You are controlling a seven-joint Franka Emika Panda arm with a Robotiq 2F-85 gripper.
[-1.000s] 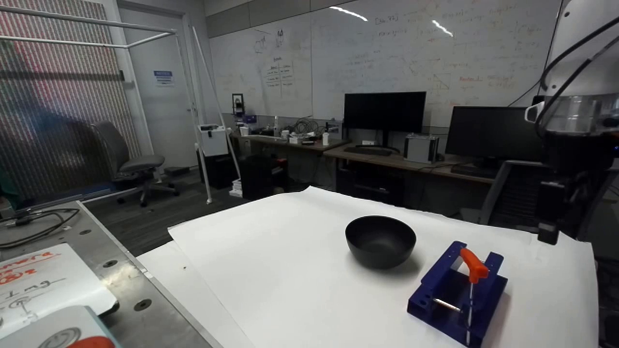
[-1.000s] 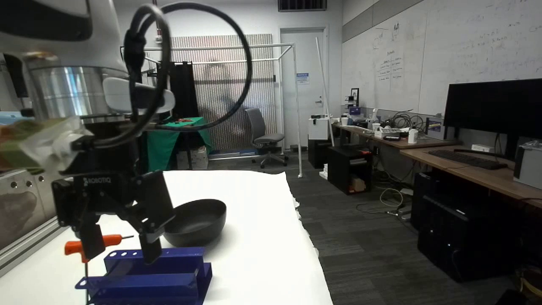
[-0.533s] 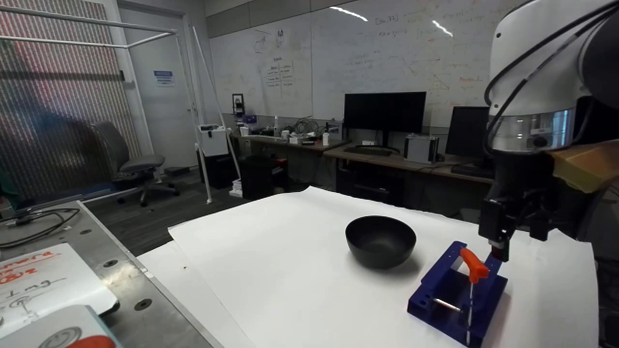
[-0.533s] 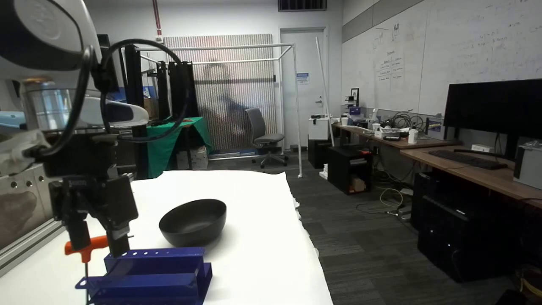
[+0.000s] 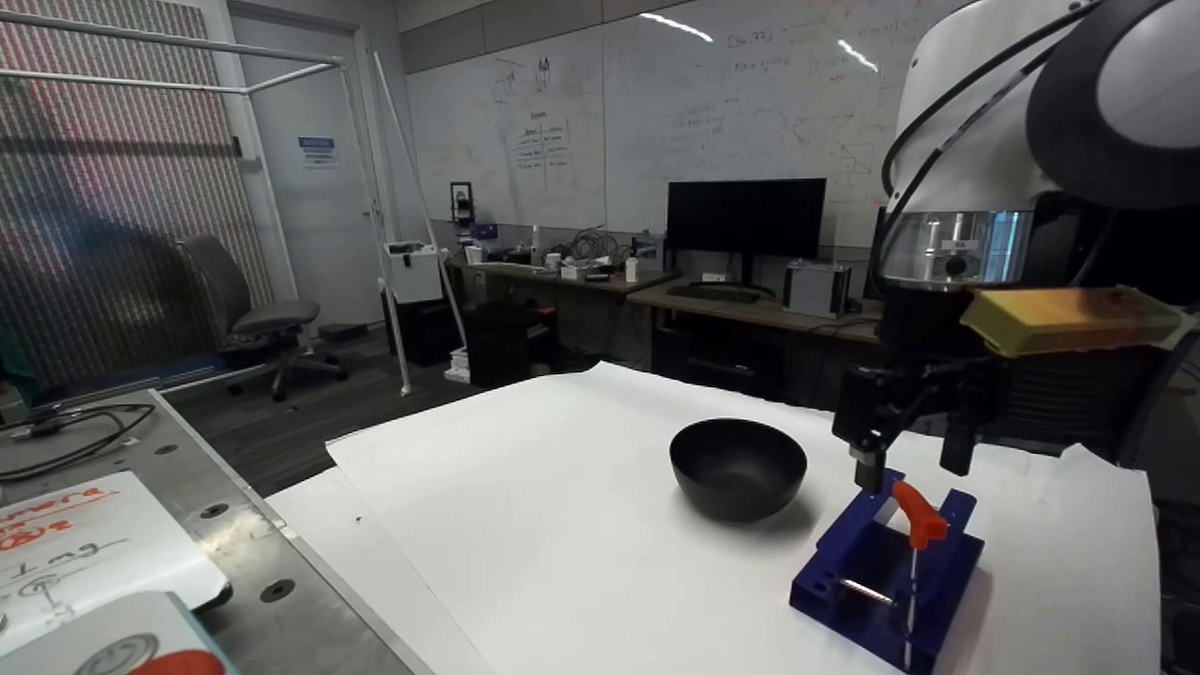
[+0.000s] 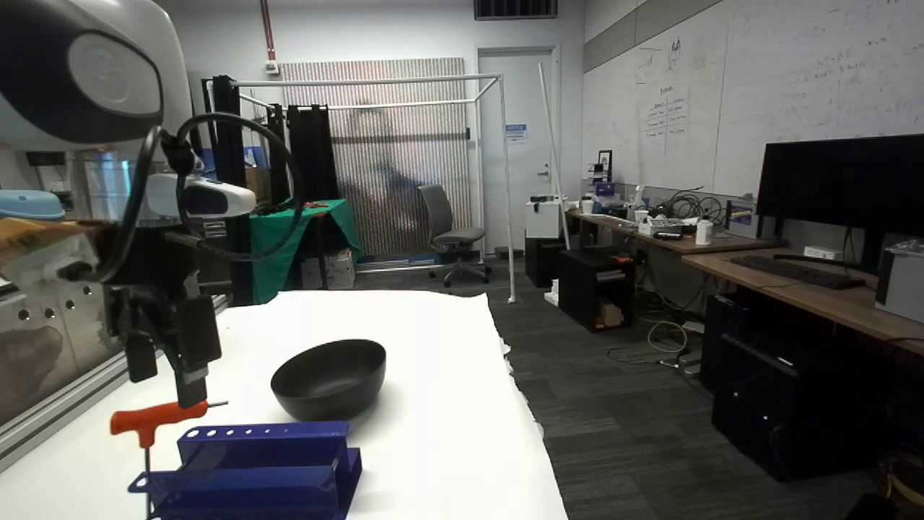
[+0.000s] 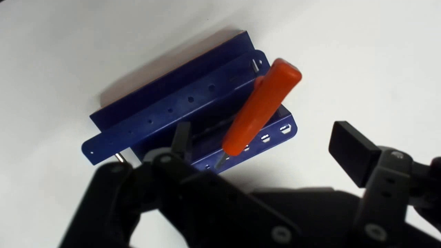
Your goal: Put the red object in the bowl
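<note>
The red object is a slender orange-red T-handle key. Its handle (image 5: pixel 919 517) stands above the blue rack, with its metal shaft running down into it; the handle also shows in an exterior view (image 6: pixel 148 419) and the wrist view (image 7: pixel 260 110). The black bowl (image 5: pixel 738 469) stands upright beside the rack and also shows in an exterior view (image 6: pixel 330 379); it is out of the wrist view. My gripper (image 5: pixel 914 464) is open and empty, above the handle. In the wrist view the gripper (image 7: pixel 265 146) has its fingers wide apart, the handle's near end nearer the left finger.
The dark blue rack (image 5: pixel 858 534) holds the key on the white sheet (image 5: pixel 562 525); another metal shaft (image 5: pixel 864 591) lies across it. A metal bench edge (image 5: pixel 272 562) runs at the left. A yellow-orange block (image 5: pixel 1073 319) is fixed on my wrist.
My arm has moved left from the right side in an exterior view, and the gripper now hangs over the rack, slightly lower than a second ago. The key, rack and bowl have not moved.
</note>
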